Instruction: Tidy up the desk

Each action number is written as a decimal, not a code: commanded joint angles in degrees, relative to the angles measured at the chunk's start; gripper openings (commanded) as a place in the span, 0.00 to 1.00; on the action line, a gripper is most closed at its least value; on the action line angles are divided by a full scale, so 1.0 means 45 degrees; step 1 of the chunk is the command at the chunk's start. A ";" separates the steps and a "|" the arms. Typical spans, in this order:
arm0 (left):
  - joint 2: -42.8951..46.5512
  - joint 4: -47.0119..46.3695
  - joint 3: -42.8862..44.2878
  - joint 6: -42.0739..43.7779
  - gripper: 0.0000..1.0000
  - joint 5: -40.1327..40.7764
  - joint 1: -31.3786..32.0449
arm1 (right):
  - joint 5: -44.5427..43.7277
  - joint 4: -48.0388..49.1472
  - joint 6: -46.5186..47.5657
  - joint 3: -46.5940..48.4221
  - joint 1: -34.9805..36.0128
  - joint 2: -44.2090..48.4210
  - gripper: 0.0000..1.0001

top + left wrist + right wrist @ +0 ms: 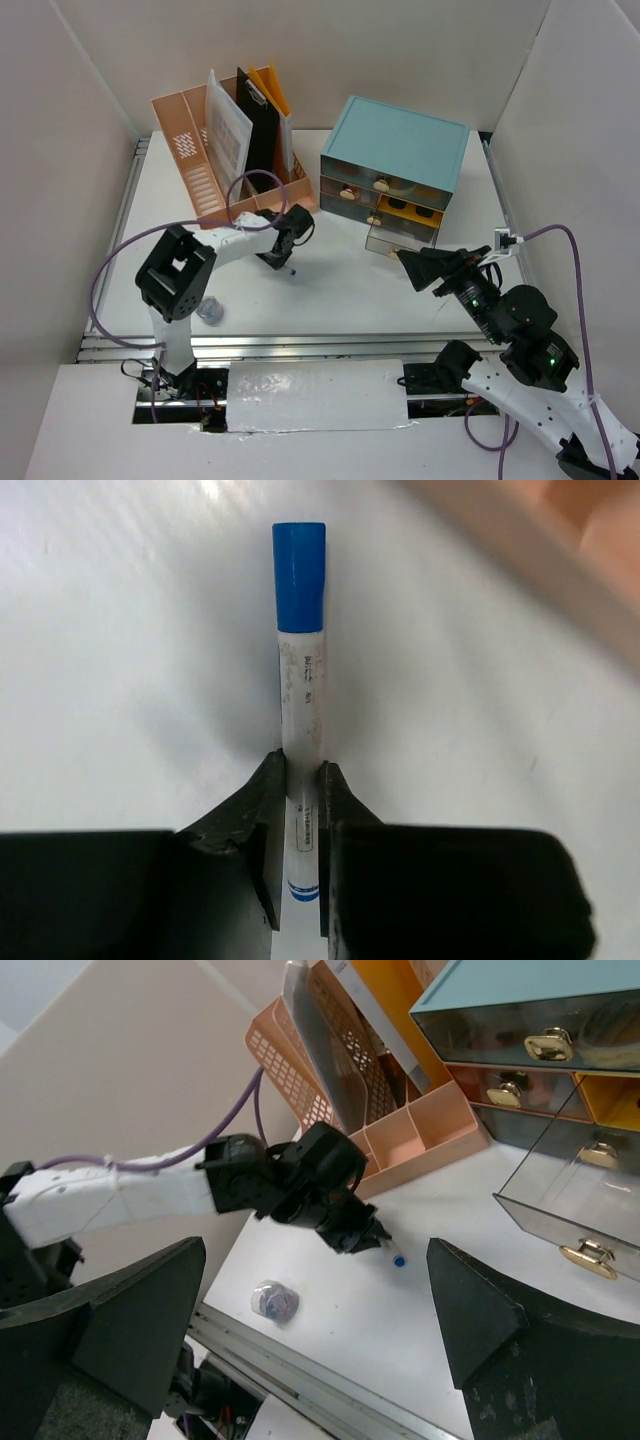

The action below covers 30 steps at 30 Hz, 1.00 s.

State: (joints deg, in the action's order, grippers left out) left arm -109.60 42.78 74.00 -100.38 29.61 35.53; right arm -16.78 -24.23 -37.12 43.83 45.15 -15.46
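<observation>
Just over the white desk (350,295) is a white marker with a blue cap (300,670). My left gripper (303,780) is shut on its barrel, both fingers pressed against its sides, the cap pointing away from the wrist. From above, the left gripper (284,260) is low over the desk, in front of the pink organizer. The marker's blue cap (398,1260) pokes out beyond the left gripper in the right wrist view. My right gripper (415,266) hovers open with nothing in it, at the right in front of the drawer cabinet, pointing left.
A pink slotted file organizer (200,165) with folders stands at the back left. The teal drawer cabinet (398,150) stands at the back right, its middle right clear drawer (398,238) pulled out. A small clear tub with coloured contents (211,311) sits near the front rail (330,345).
</observation>
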 commanded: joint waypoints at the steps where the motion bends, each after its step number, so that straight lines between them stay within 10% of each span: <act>1: 0.1557 -0.0465 -0.0330 0.0353 0.00 0.0313 0.1535 | -0.0431 0.0013 0.0300 0.0298 0.0066 0.0019 1.00; 12: 0.3204 -0.1436 0.2711 0.3940 0.00 0.3460 0.5676 | -0.1272 -0.0592 0.0710 0.1469 0.0066 -0.0528 1.00; 24: 0.2348 -0.9640 0.3456 0.8028 0.00 0.0942 0.5913 | -0.2287 -0.1568 0.0906 0.2329 0.0066 -0.0275 1.00; 30: 0.0471 -0.8217 0.5509 0.6526 0.02 0.1566 0.5913 | -0.2561 -0.2116 0.0847 0.2486 0.0066 0.0271 1.00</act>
State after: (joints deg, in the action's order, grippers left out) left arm -104.62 9.15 96.42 -70.67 36.10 62.06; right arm -26.39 -31.99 -34.30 52.97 45.12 -15.77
